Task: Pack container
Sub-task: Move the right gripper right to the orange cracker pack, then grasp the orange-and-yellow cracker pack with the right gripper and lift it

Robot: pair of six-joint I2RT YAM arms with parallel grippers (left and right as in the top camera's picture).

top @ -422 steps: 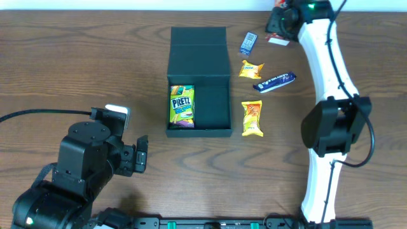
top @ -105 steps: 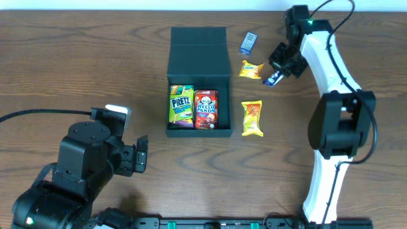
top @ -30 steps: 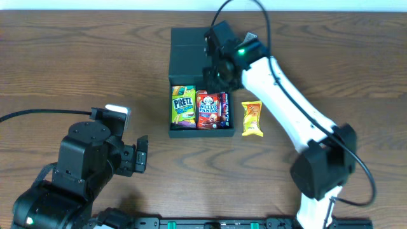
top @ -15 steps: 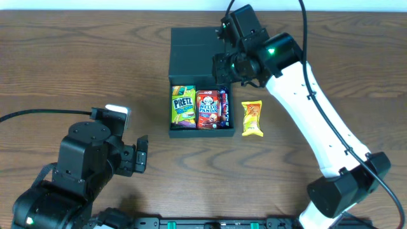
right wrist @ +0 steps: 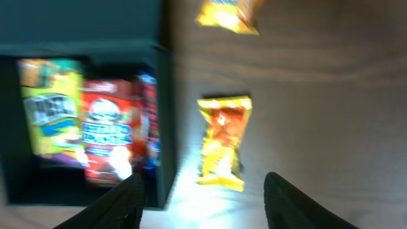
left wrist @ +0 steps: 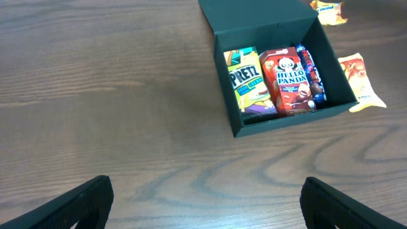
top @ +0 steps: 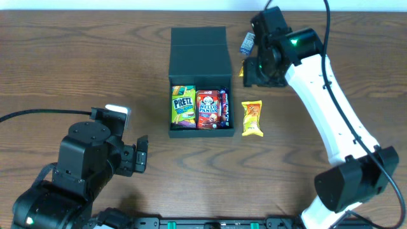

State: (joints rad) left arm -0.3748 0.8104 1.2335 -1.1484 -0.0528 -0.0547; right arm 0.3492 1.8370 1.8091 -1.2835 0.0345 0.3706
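The black container (top: 198, 54) lies at the table's middle with its flap lid folded back. It holds a green Pretz box (top: 182, 106), a red Hello Panda box (top: 206, 109) and a blue bar (top: 223, 108) on edge by the right wall. The right gripper (right wrist: 206, 213) hangs open and empty just right of the container (right wrist: 76, 19), above a yellow packet (right wrist: 222, 140) on the table. The left gripper (left wrist: 206, 210) stands wide open and empty, well short of the container (left wrist: 286, 124) at the near left.
The yellow packet (top: 252, 118) lies just right of the box. A smaller yellow packet (top: 244, 69) shows partly under the right arm, and a small blue packet (top: 247, 43) lies behind it. The right wrist view is blurred.
The right gripper has drawn back from over the box toward the right and opened wider. The blue bar stays in the box. The left arm has not moved.
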